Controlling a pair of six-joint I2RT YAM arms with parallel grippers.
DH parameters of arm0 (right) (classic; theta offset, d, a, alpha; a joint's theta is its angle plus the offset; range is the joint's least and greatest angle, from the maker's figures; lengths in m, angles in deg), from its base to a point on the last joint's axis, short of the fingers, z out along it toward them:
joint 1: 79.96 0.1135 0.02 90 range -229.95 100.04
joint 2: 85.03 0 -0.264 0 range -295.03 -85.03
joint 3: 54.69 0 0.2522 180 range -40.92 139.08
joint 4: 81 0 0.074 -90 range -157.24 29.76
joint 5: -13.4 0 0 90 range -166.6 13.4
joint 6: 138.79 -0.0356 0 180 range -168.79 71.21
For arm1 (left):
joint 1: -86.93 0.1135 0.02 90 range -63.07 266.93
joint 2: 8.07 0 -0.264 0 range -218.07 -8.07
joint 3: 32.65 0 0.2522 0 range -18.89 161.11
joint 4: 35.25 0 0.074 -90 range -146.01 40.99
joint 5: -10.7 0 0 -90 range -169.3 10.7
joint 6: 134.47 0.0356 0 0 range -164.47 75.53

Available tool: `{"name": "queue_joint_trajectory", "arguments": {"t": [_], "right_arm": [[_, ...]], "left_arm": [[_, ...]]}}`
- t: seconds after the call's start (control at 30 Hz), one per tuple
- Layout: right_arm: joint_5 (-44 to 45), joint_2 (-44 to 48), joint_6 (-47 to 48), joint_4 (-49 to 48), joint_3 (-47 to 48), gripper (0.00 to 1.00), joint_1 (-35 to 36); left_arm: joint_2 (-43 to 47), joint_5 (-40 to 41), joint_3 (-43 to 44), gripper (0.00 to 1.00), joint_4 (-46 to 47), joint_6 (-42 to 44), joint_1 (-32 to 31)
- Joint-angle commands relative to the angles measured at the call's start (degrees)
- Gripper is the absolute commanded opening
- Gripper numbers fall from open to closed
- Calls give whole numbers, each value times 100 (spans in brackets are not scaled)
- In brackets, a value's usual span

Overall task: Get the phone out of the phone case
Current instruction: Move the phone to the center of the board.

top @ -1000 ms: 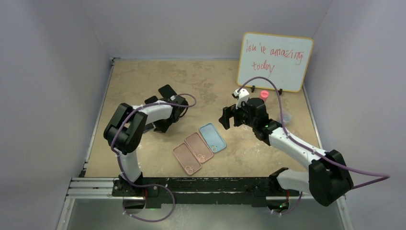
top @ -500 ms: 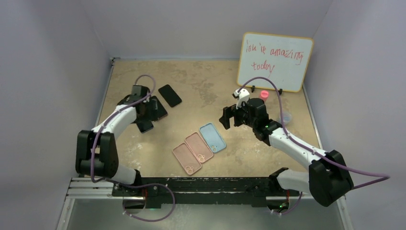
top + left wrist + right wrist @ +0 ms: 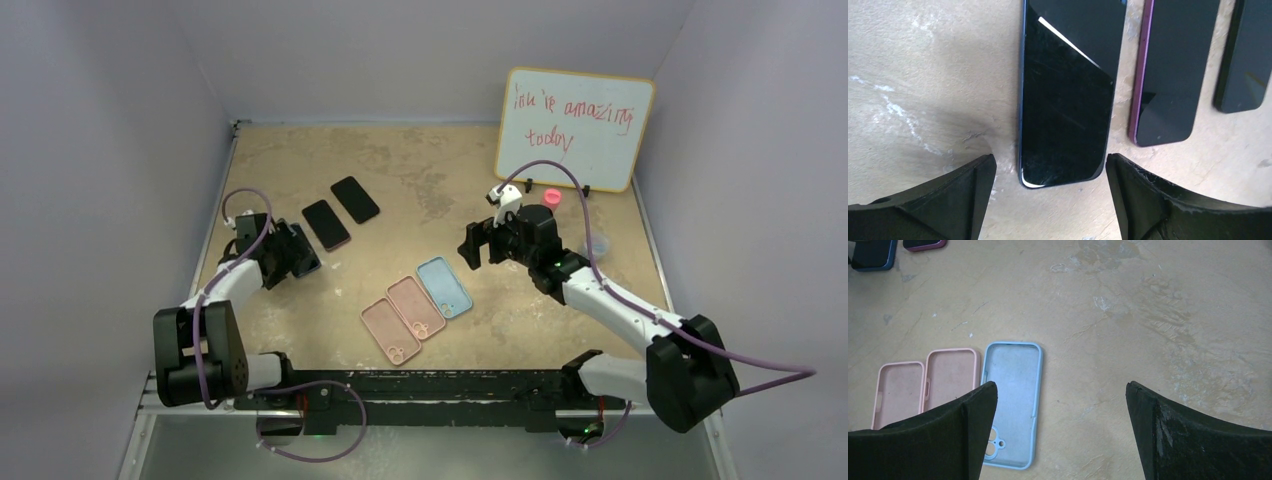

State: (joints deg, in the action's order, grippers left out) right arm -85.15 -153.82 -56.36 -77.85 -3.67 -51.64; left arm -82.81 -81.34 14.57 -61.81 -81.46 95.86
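Left arm point(image 3: 228, 287): swung out toward the left edge of the desk point(image 3: 420, 165) since a second ago, when it was bent over the desk's middle-left
left pincer point(image 3: 1049, 159): spread wide, wider than a second ago; nothing is gripped, and its fingers are set to either side of the near end of the blue-edged phone point(image 3: 1068, 100)
blue-edged phone: laid flat on the desk, screen up, out of any case
purple-edged phone point(image 3: 1173, 70): laid just beside the blue-edged phone, roughly parallel to it
black phone point(image 3: 1248, 50): next in the row, beyond the purple-edged phone
right pincer point(image 3: 1060, 386): held fully apart above the desk, empty — unchanged over the last second
blue case point(image 3: 1013, 400): empty, flat on the desk under the right pincer, partly hidden by one finger in the right wrist view
pink cases point(image 3: 390, 331): two, empty, side by side — just beside the blue case
whiteboard point(image 3: 575, 128): propped at the far right of the desk, written on in red
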Motion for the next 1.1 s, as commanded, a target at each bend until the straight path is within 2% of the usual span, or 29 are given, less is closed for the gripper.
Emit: {"name": "queue_joint_trajectory", "arguments": {"t": [0.0, 0.2, 0.43, 0.8, 0.93, 1.07], "right_arm": [[-40, 173, -61, -104, -2, 99, -10], [-41, 152, -56, -99, 6, 99, -10], [-83, 49, -52, -105, 36, 99, -10], [-32, 46, -80, -99, 29, 99, -10], [46, 121, -215, -182, -37, 99, -8], [408, 233, -493, -186, -71, 99, -10]], "left_arm": [[-200, -139, 12, 84, 950, -536, 87], [-965, -653, 150, 83, 1435, -472, 83], [-1173, -922, 75, 82, 1866, -642, 61], [-1718, -1017, 565, 81, 2148, -885, -255], [-1628, -918, 577, 82, 2029, -872, -255], [-1071, -576, 572, 85, 1569, -679, -251]]}}
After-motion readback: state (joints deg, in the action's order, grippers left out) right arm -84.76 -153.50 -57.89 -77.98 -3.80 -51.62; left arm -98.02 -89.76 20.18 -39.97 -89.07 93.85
